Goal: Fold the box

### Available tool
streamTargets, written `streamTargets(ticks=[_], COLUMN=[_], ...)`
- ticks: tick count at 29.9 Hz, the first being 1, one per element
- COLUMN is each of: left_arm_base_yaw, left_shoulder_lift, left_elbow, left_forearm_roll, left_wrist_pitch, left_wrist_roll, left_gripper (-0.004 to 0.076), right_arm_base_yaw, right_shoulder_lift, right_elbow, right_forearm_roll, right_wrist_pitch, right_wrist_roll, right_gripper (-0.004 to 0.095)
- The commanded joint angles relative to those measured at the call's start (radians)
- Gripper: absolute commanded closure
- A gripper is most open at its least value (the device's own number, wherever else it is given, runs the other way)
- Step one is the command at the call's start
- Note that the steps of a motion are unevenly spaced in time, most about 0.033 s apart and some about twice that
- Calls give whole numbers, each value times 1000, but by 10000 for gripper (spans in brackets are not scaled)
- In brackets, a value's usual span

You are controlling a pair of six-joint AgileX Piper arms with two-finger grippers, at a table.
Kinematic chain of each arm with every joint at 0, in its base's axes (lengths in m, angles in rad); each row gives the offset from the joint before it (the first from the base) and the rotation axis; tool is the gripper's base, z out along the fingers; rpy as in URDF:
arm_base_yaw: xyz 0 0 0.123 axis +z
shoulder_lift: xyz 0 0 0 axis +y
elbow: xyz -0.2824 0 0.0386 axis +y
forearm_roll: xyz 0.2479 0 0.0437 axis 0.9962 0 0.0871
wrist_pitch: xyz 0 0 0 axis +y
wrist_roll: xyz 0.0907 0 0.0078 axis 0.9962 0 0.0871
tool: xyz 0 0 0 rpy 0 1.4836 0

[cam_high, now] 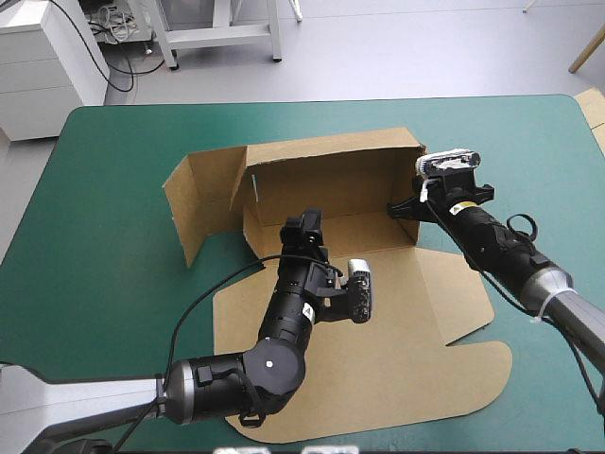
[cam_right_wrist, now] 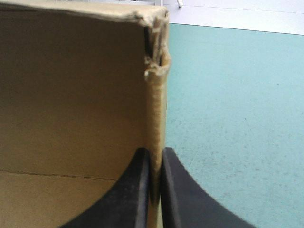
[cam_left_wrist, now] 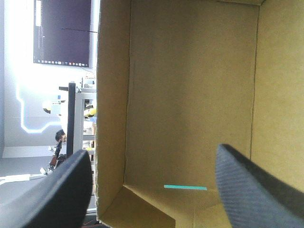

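The brown box point(cam_high: 326, 184) stands with walls raised; inside it hangs the left gripper point(cam_high: 304, 225), fingers apart; the right gripper point(cam_right_wrist: 156, 159) pinches its right-side wall edge.

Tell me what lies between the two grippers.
Only the bare floor of the box: in the high view nothing rests on it between the left gripper and the right gripper, shut on its side wall.
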Motion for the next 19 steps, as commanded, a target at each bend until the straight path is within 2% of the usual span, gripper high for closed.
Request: streamTargets(ticks=[1, 4, 5, 7, 12, 15, 17, 19], left_arm_base_yaw=[-9, -7, -5, 13, 159, 303, 420, 538], left_shoulder_lift=[-39, -39, -39, -39, -39, -39, -39, -39], left_elbow=[-27, -27, -33, -72, -279, -433, -528, -596], left_forearm_roll=[43, 40, 31, -64, -634, -958, -1142, -1266], left_wrist_pitch=[30, 23, 13, -33, -112, -49, 31, 93], left_wrist_roll=[8, 98, 149, 238, 604, 789, 885, 935], left_gripper=[338, 696, 718, 706, 708, 708, 708, 708], right_arm_base_yaw=[-11, -11, -11, -11, -11, -11, -11, -11], right_shoulder_lift=[-31, -31, -31, -31, -31, -31, -31, -31], right_elbow=[-36, -36, -36, -36, -36, -36, -36, -36], right_forearm_roll=[0, 0, 0, 0, 0, 0, 0, 0], right_wrist_pitch=[-50, -40, -40, -36, -13, -3, 4, 8], right_wrist_roll=[-5, -5, -5, -5, -5, -5, 0, 15], right_gripper=[924, 924, 924, 924, 924, 924, 924, 924])
